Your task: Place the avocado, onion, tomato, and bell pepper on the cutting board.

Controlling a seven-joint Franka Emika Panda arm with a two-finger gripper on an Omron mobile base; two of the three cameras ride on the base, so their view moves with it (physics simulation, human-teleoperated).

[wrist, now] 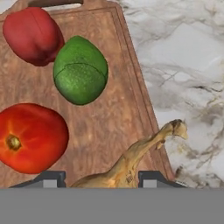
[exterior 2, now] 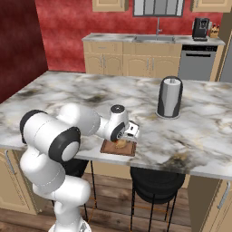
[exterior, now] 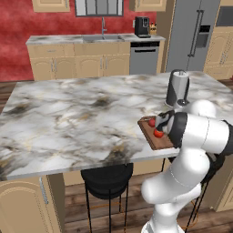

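My pincer [wrist: 98,178] is clamped on the onion [wrist: 131,164] over the cutting board [wrist: 113,122]; the avocado [wrist: 80,70] lies ahead.

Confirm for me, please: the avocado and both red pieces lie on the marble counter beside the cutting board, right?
Not quite: the avocado and both red pieces lie on the cutting board itself, not on the marble counter beside it, as the hand view shows.

No readable text or labels anywhere
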